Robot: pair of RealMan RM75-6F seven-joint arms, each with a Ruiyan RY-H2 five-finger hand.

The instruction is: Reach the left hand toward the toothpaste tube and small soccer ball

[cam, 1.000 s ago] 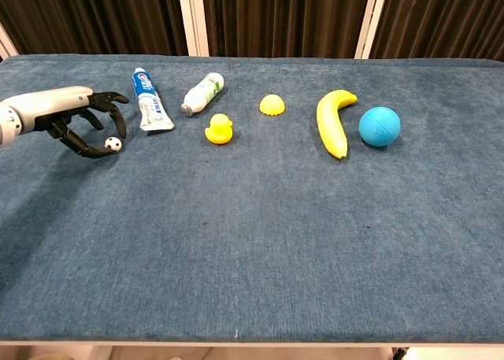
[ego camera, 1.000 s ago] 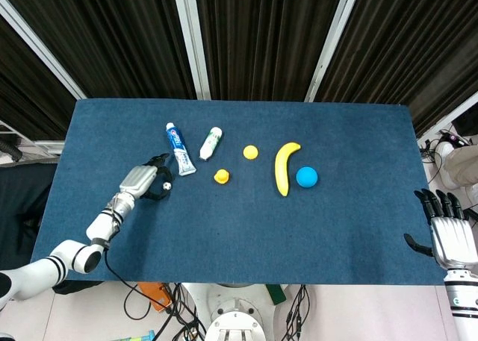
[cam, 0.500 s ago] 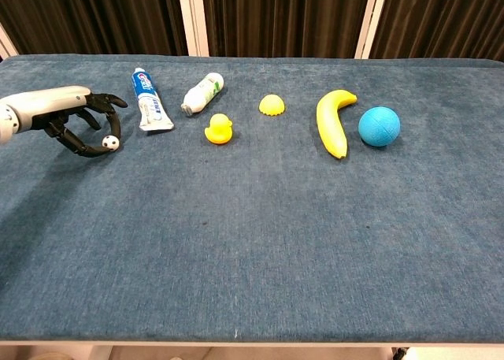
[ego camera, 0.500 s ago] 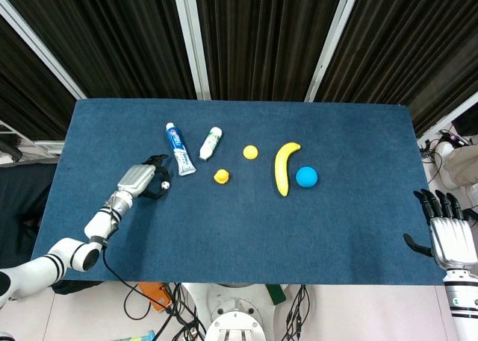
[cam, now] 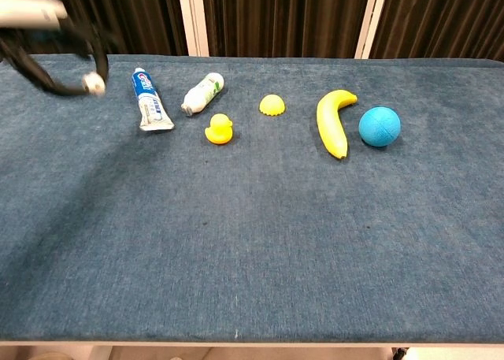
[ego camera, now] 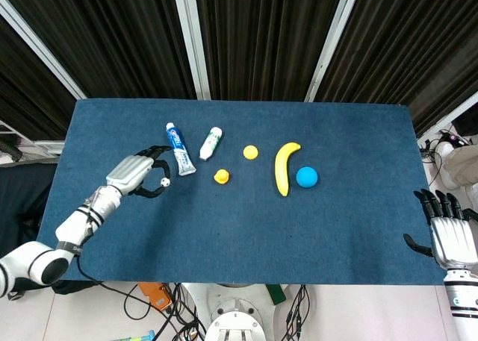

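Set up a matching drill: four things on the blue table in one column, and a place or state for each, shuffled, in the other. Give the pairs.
Column one:
1. small soccer ball
2. banana
3. right hand
4. rubber duck

Column two:
A. beside the blue ball
B. held in the left hand
C. open, at the table's edge
D. just below the white bottle in the head view

Pairs: 1-B, 2-A, 3-C, 4-D
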